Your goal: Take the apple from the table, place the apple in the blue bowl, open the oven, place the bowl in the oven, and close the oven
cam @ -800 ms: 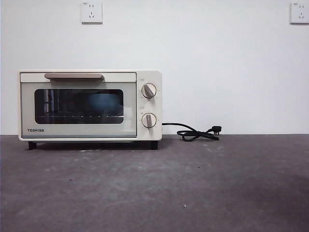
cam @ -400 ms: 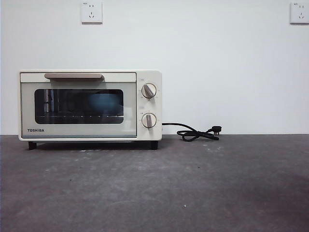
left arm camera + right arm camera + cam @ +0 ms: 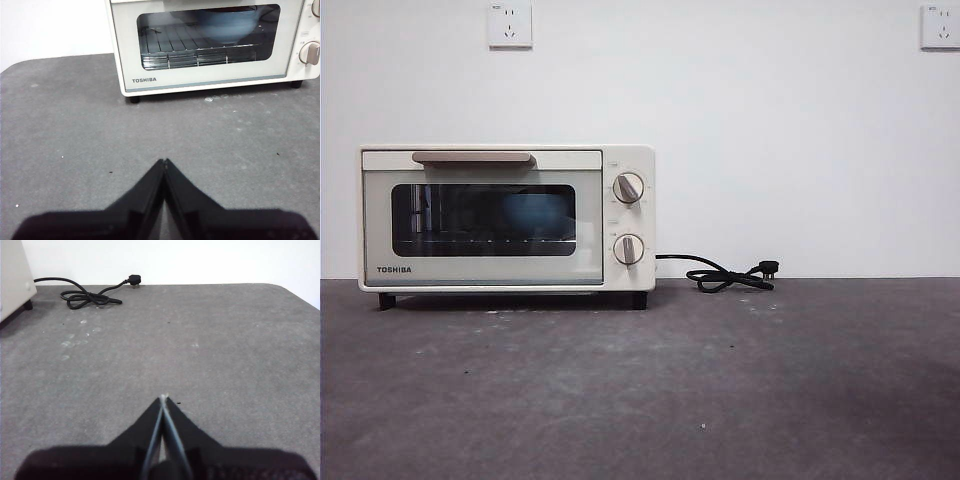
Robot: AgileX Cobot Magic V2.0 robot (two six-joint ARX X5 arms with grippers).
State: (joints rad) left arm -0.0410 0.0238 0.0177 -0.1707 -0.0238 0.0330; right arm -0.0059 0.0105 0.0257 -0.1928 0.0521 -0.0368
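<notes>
The cream-white oven [image 3: 507, 220] stands at the back left of the table [image 3: 720, 380] with its glass door closed. Through the glass the blue bowl [image 3: 227, 25] rests on the wire rack inside; it also shows dimly as a blue shape, the bowl [image 3: 535, 215], in the front view. The apple is hidden from every view. My left gripper [image 3: 164, 161] is shut and empty, hovering over bare table in front of the oven. My right gripper [image 3: 163, 398] is shut and empty, over the table to the oven's right. Neither arm shows in the front view.
The oven's black cord and plug [image 3: 725, 274] lie coiled on the table to the right of the oven, also seen as the cord [image 3: 82, 296] in the right wrist view. Two wall sockets [image 3: 510, 25] sit high on the white wall behind.
</notes>
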